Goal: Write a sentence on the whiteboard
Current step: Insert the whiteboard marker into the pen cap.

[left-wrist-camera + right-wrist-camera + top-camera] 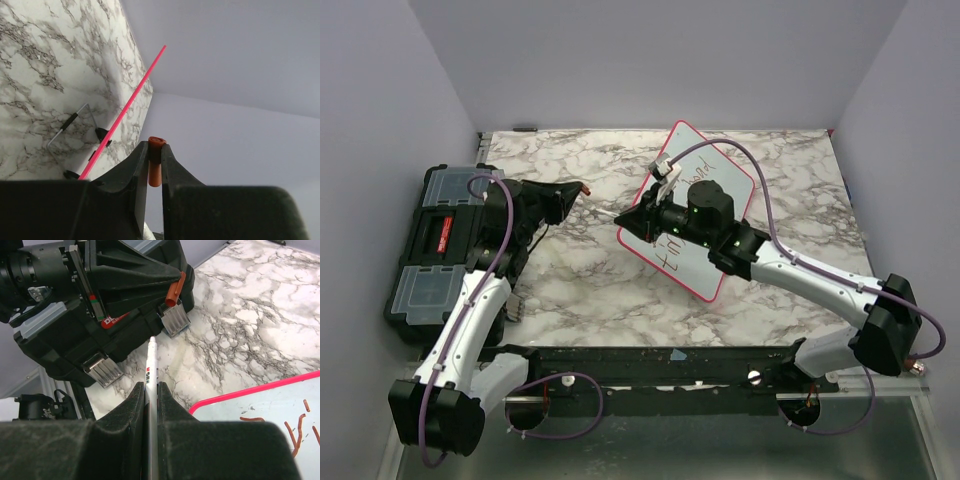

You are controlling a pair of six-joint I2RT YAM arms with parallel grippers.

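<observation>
While both arms reach in over the marble tabletop point(590, 290), I note the following.

Right gripper point(623, 222): jaws pressed shut on a white marker point(608, 214). The wrist view shows the barrel running up between the two fingers point(150, 385), with its free end point(151, 347) sticking out past the fingertips and lifted off the table. The marker points toward the other arm. I cannot tell from either view which end of the marker this is.

Left gripper point(578, 188): nearly closed, pinching a small orange-red cap point(155, 167). One end of the cap stands just proud of the fingertips. From the right wrist the same cap point(173, 290) shows at the tip of the left jaws, apart from the marker's end and in front of the black toolbox point(125, 305).

Whiteboard point(698, 272): right of centre on the marble, turned corner-on to the arms, with the right forearm crossing over its middle. Its red-pink frame point(250, 391) cuts across the lower right of the right wrist view, and the left wrist sees it as a thin pink line point(127, 105).

Sentence point(670, 248): reddish-brown lettering on the board, partly hidden under the arm. Only a few strokes point(296, 426) show from the wrist, and I cannot read them.

Black toolbox point(435, 235): at the left edge of the table, beside the left arm.

A bent wire point(75, 120) with black sleeves lies just beside the frame; I cannot tell what it is.
</observation>
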